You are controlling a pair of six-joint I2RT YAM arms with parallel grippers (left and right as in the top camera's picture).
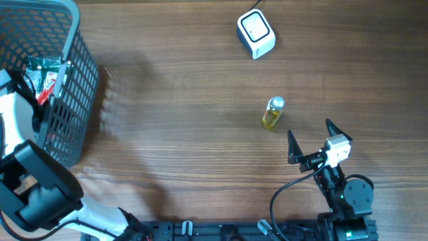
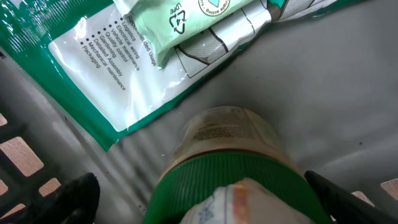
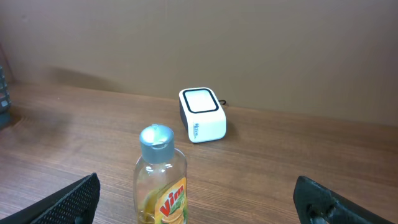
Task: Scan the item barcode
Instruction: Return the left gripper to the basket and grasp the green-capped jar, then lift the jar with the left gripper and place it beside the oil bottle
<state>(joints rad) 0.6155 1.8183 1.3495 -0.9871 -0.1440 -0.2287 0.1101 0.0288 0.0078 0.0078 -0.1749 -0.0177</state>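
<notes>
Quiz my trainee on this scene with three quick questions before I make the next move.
1. True or false: the yellow bottle lies on its side.
2. What sits between the left gripper's fingers, inside the basket? A) a green-lidded jar B) a red mug C) a banana
3. Fill in: seen from overhead, the white scanner stands beyond the bottle from the right gripper, and that gripper's jaws are ____.

Key: 1 false, it stands upright; 2 A; 3 open.
</notes>
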